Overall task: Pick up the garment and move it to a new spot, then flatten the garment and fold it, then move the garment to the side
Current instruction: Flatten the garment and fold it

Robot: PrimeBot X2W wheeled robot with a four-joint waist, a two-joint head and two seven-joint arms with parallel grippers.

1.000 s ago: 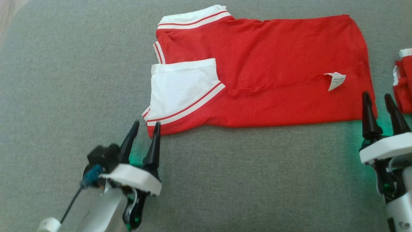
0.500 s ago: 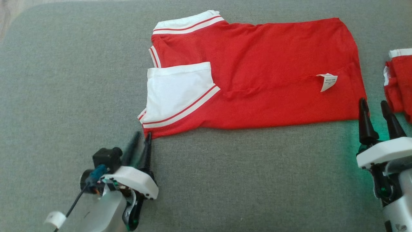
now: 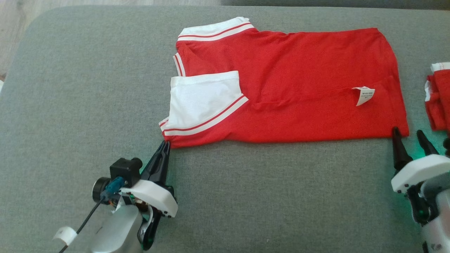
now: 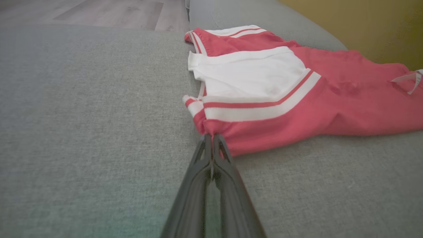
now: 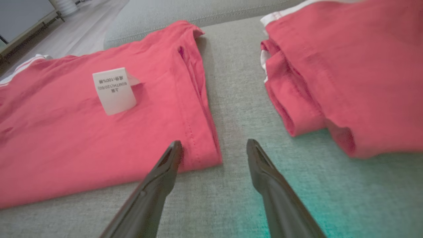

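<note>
Left gripper (image 3: 166,144) pinches garment (image 3: 299,80) corner — right gripper (image 3: 407,131) agape.

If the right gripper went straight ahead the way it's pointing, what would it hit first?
Most likely the near corner of the red shirt, lying between the open fingers of the right gripper; beyond is grey cushion beside another red garment. Its height over the cloth is unclear.

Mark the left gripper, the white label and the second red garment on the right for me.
left gripper (image 4: 211,136): left wrist view, between its shut fingertips at a corner of the garment (image 4: 330,109).
white label (image 5: 114,91): right wrist view, middle of the tag.
second red garment (image 3: 438,102): head view, its folded red body.
</note>
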